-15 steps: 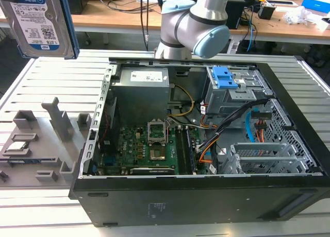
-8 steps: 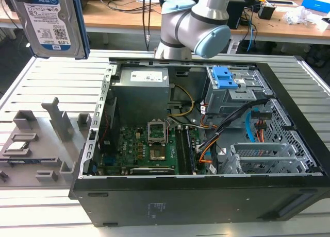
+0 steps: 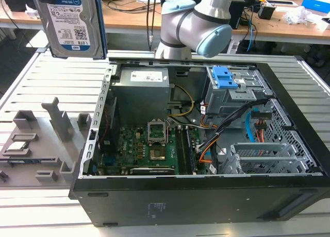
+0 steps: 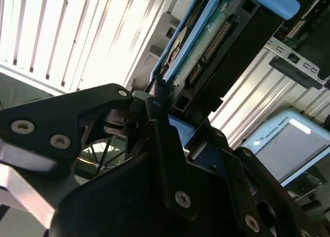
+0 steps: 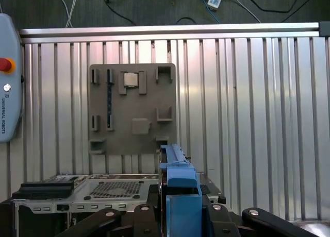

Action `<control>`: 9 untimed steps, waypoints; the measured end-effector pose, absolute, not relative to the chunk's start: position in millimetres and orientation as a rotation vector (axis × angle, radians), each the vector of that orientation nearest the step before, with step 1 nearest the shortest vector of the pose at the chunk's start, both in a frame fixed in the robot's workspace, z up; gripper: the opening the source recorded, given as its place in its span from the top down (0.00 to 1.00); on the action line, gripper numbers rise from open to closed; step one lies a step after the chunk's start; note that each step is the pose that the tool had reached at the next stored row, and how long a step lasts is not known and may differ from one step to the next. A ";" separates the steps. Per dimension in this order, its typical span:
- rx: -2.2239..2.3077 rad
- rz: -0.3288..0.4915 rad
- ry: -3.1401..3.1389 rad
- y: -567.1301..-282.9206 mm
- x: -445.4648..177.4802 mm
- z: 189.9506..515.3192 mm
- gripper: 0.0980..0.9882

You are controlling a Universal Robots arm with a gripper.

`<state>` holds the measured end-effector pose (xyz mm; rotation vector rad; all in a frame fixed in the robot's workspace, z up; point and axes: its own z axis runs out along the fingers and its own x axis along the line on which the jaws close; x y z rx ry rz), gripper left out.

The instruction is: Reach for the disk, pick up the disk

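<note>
The gripper [image 4: 164, 105] is closed on the disk's [image 4: 203, 46] blue-bracketed edges. Well below the gripper lie the grey fixture tray [image 5: 132, 108] and the open slatted table [image 5: 247, 118].

Silver-grey metal disk [image 3: 72, 23] with a smooth white-and-blue paper label and a smooth blue plastic bracket [image 5: 180, 180]. Matt black gripper [image 4: 154, 95], bright metal screws. Ribbed brushed-aluminium table [image 3: 20, 82]. Matt grey plastic fixture tray [image 5: 131, 144]. Case [image 3: 180, 211] is matt black outside, bare sheet metal inside.
</note>
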<state>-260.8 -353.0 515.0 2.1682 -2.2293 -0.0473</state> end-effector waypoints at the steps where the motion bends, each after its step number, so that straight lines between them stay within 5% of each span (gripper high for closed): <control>1: 2.168 -0.048 -2.229 -353.0 -257.8 515.0 0.70; 9: 2.167 -0.051 -2.227 -352.5 -226.2 514.9 0.70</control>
